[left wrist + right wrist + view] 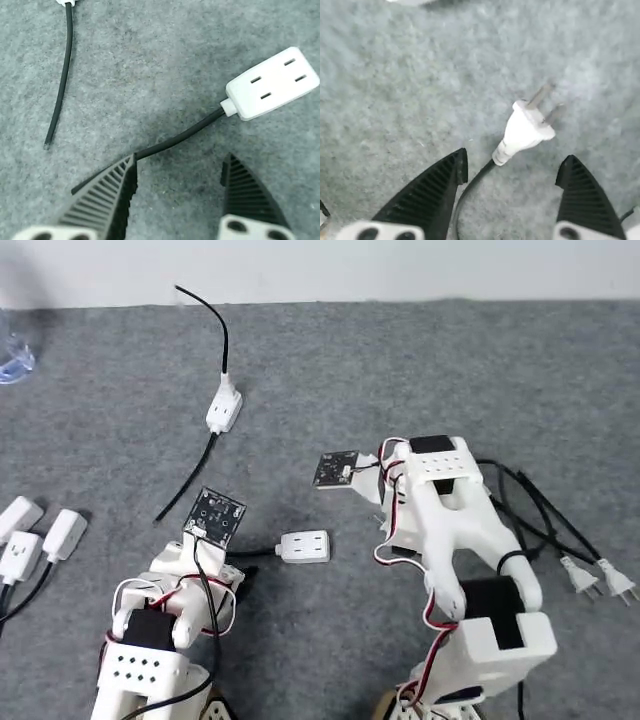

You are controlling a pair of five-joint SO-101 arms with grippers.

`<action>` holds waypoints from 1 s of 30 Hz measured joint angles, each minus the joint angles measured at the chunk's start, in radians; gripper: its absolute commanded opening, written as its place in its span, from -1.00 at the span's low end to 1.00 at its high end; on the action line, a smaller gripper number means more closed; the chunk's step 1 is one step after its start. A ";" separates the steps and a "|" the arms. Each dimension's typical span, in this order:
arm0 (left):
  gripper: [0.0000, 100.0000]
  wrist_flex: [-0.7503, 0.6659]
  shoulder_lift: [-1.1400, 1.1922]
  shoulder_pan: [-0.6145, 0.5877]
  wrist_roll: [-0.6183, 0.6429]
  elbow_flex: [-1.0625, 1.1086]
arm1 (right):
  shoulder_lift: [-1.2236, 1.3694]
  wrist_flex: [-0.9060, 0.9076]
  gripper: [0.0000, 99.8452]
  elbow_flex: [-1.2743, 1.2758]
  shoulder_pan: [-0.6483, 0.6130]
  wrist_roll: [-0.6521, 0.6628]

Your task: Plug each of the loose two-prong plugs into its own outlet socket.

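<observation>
In the left wrist view my left gripper is open, low over the grey mat. One black finger sits right beside the black cord of a white outlet socket, which lies face up just beyond the fingertips. The same socket lies between the two arms in the high view. My right gripper is open around a white two-prong plug lying flat on the mat, prongs pointing away, with its dark cord running back between the fingers.
A second white socket with a black cord lies farther back. Three more white sockets sit at the left edge. Two loose plugs on dark cords lie by the right arm. The mat ends at a white wall.
</observation>
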 measured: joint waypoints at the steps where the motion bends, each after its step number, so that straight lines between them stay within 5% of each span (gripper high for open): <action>1: -0.48 0.000 0.000 0.000 0.000 0.000 | 0.000 0.000 -0.42 -0.006 -0.002 0.000; 24: -0.48 0.000 0.000 0.000 0.000 0.000 | 0.104 -0.114 -0.61 -0.029 -0.049 -0.112; 30: -0.48 0.000 0.000 0.000 0.000 0.000 | 0.117 -0.141 -0.98 -0.031 -0.046 -0.115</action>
